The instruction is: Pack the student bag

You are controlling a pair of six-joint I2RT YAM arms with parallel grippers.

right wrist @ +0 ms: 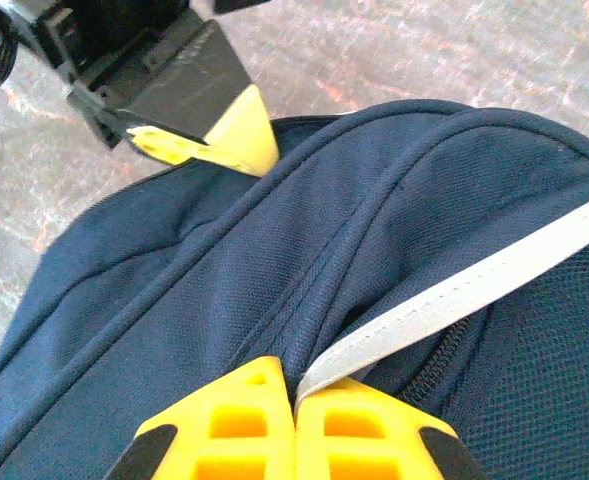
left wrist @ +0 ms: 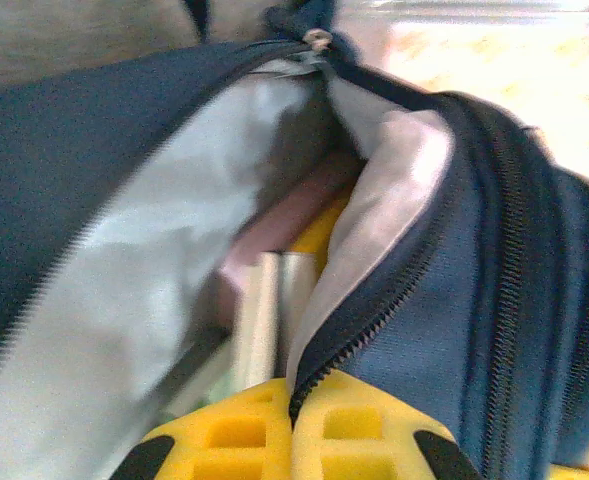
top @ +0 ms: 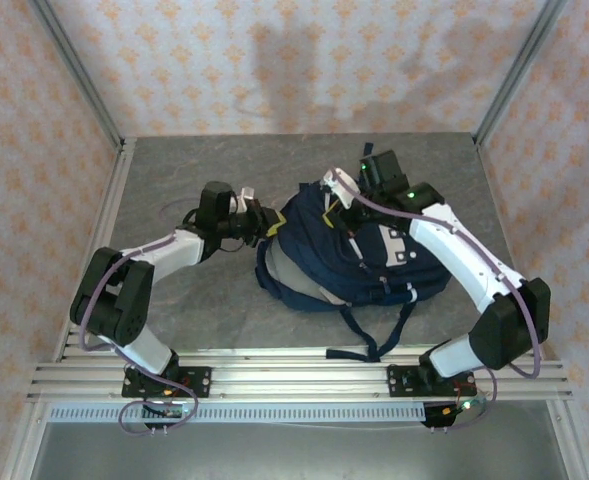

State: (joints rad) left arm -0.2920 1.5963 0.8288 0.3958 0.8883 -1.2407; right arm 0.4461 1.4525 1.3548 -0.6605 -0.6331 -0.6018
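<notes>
Two arms meet at one student bag (top: 359,272), a large navy-blue fabric backpack with white front patches. It lies near the middle of the grey, stone-patterned bench (top: 194,170), between the arms, with a dark strap (top: 379,335) trailing toward the near edge.

Left claw (top: 264,222): set at the bag's left end and clenched. In the left wrist view its yellow fingers (left wrist: 359,435) are pressed together on the zippered edge (left wrist: 374,310) of the bag's open mouth. The mouth gapes, showing pale grey lining (left wrist: 144,270) and a small metal zip pull (left wrist: 319,40) at the top of the opening. Inside are a flat pink object (left wrist: 294,205), a yellow item (left wrist: 324,228) just beside it, and a pale upright slab (left wrist: 269,300). These are too blurred to identify.

Right claw (top: 336,188): set at the bag's far upper edge and also clenched. In the right wrist view its yellow fingers (right wrist: 369,435) close on the end of the thin light-grey stripe (right wrist: 474,285) sewn across the navy fabric. The left claw's yellow fingertip touches the bag's far rim in that same view.
</notes>
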